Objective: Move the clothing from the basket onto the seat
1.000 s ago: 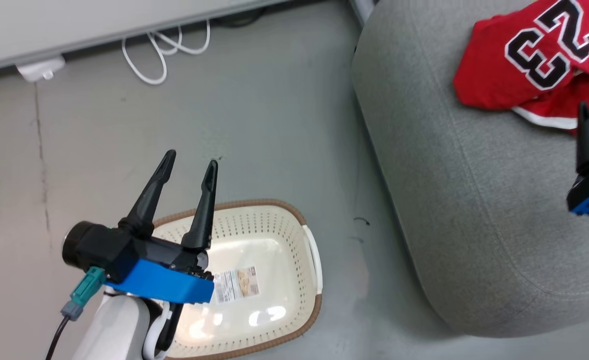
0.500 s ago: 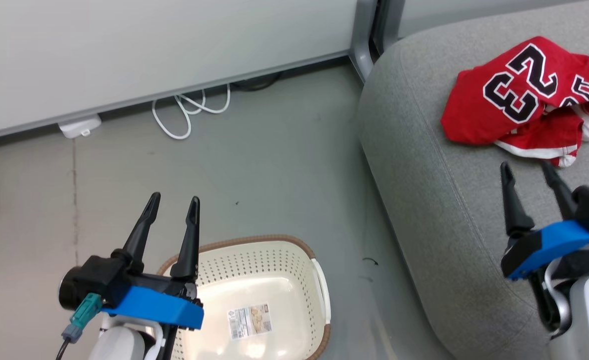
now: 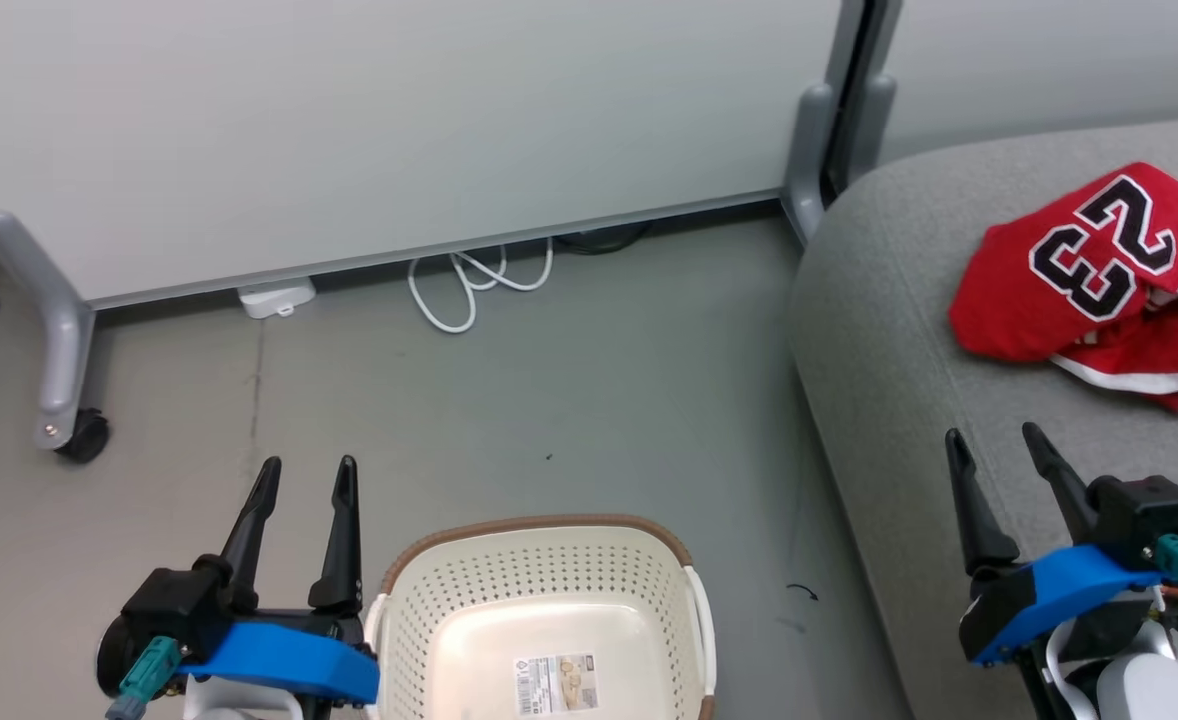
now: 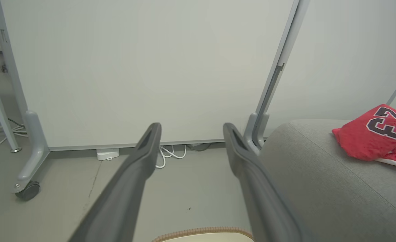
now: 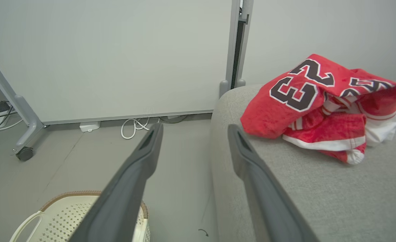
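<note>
**Both claws apart, clothing on the seat**

Left gripper (image 3: 308, 466): fingers spread, nothing between them, over the grey floor (image 3: 589, 400) just left of the basket (image 3: 547, 524). Right gripper (image 3: 991, 434): fingers spread, nothing gripped, above the front part of the seat (image 3: 889, 380), apart from the clothing. Number 23 jersey (image 3: 1069, 270) lies crumpled on the seat, overlapping the second red garment (image 3: 1144, 362) with white trim. Basket stands on the floor beside the seat, label sticker (image 3: 555, 684) on its bottom. White cable (image 3: 474, 290) coiled at the partition's foot.
</note>
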You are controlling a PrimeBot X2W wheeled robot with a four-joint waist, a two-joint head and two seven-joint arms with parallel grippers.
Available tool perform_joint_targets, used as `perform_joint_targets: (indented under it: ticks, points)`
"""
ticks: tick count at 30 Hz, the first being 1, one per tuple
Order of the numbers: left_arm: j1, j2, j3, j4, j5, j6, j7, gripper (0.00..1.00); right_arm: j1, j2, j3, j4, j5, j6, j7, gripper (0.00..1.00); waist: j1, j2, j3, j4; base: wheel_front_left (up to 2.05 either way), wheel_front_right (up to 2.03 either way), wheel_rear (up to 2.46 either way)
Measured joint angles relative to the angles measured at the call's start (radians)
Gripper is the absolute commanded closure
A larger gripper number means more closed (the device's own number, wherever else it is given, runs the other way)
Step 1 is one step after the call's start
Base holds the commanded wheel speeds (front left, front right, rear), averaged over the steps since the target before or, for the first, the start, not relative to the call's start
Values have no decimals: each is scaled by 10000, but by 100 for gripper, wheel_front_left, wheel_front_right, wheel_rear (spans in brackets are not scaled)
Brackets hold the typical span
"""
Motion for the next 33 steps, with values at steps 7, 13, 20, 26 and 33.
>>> perform_joint_targets:
  ticks: [7,13,20,26,33]
  points:
    - [188,-4,222,445,71,0,0,0,363,71,249,-54,-50,0,-17,0,1,0,-309,400,0,0,0]
    - [297,6,474,830,81,0,0,0,699,119,483,-40,-54,0,46,0,1,0,-606,646,0,0,0]
    - [327,6,569,1177,148,0,0,0,809,140,681,-77,-46,0,117,0,1,0,-726,760,0,0,0]
    - [314,17,518,1310,173,0,0,0,822,148,775,-98,123,0,69,0,3,0,-655,759,0,0,0]
    - [283,36,487,1292,157,0,0,0,822,150,771,-92,198,0,54,0,3,0,-598,739,0,0,0]
